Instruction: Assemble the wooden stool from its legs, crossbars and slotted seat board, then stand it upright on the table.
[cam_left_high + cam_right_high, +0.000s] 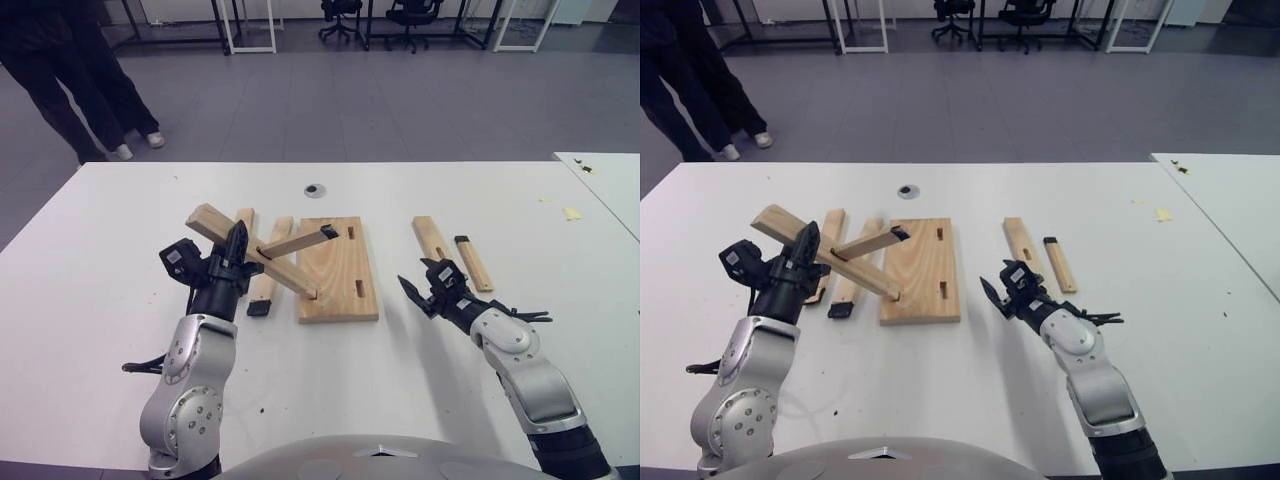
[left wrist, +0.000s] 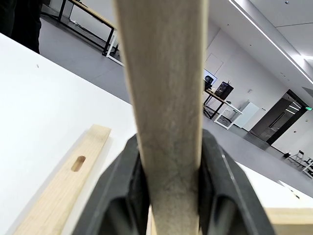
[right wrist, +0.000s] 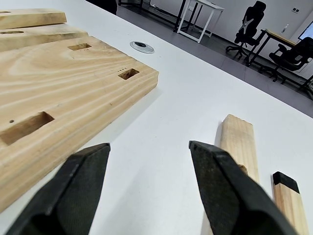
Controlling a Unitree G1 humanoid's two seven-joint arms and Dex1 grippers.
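left gripper (image 1: 237,247) was clamped on a tilted leg (image 1: 287,279); right gripper (image 3: 149,148) hung, jaws apart. seat board (image 1: 338,262) lay flat mid-way across the tabletop (image 1: 110,230), the leg's lower end at its near-left corner; 2 shorter pieces (image 1: 431,238) lay nearer the right edge.

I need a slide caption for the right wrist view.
Open right gripper over table, right of the slotted seat board, near a wooden bar.

Slotted seat board (image 3: 63,83) and leg (image 2: 166,98) are pale bare wood, grained, matt; the desk (image 1: 120,250) is smooth white; right end effector (image 3: 149,156) fingers (image 3: 78,191) look matt black plastic.
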